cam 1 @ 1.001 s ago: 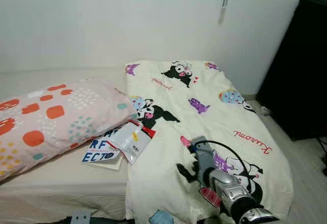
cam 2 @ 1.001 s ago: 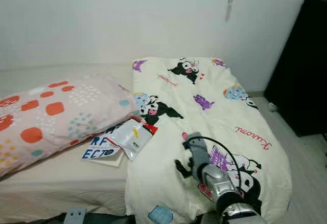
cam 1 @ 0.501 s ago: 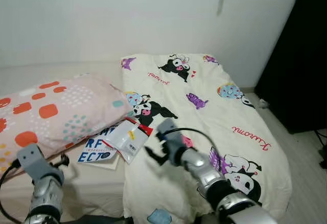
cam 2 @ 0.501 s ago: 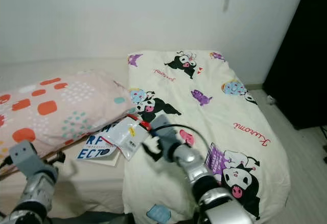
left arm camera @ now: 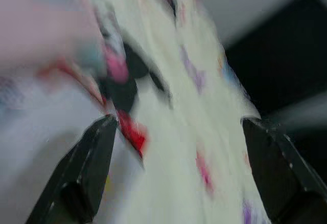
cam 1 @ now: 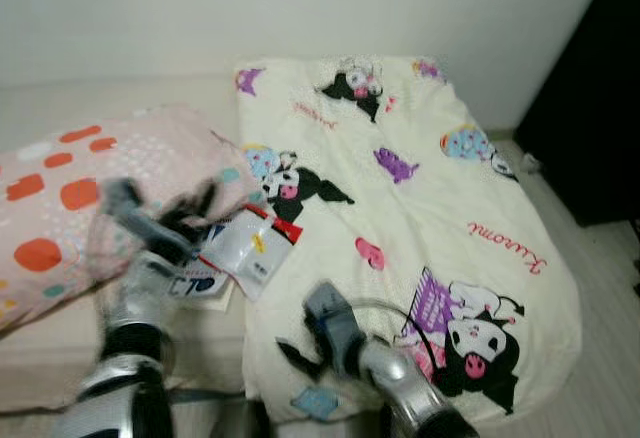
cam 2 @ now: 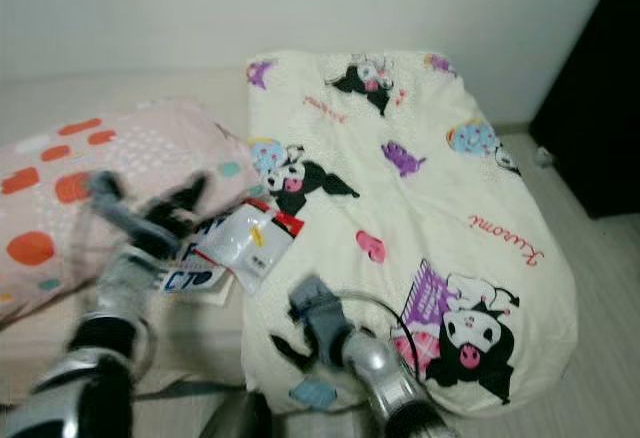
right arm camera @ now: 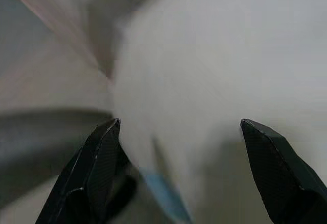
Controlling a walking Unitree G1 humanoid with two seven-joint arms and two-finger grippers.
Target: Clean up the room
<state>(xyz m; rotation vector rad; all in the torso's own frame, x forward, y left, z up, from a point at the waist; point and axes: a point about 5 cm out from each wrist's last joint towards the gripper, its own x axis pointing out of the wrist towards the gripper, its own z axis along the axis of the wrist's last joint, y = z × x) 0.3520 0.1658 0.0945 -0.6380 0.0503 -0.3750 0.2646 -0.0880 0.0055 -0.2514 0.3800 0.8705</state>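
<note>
A white plastic packet (cam 1: 247,254) with a red edge lies on a blue-lettered booklet (cam 1: 196,284), between the pink spotted pillow (cam 1: 55,198) and the cream cartoon blanket (cam 1: 420,198). My left gripper (cam 1: 163,210) is blurred. It hovers open just left of the packet, over the pillow's edge. In the left wrist view its fingers (left arm camera: 84,175) stand wide apart, with the packet's red corner (left arm camera: 132,133) between them. My right gripper (cam 1: 305,343) is open and low over the blanket's front edge (right arm camera: 173,81), with nothing between its fingers.
The bed's bare mattress (cam 1: 60,343) shows in front of the pillow. A black cabinet (cam 1: 600,88) stands at the right against the white wall. Pale floor (cam 1: 615,298) runs along the bed's right side.
The left arm has swung up from the bed's front edge to the packet by the pillow. The right gripper has drawn back from the packet to the blanket's front edge. The camera has shifted.
</note>
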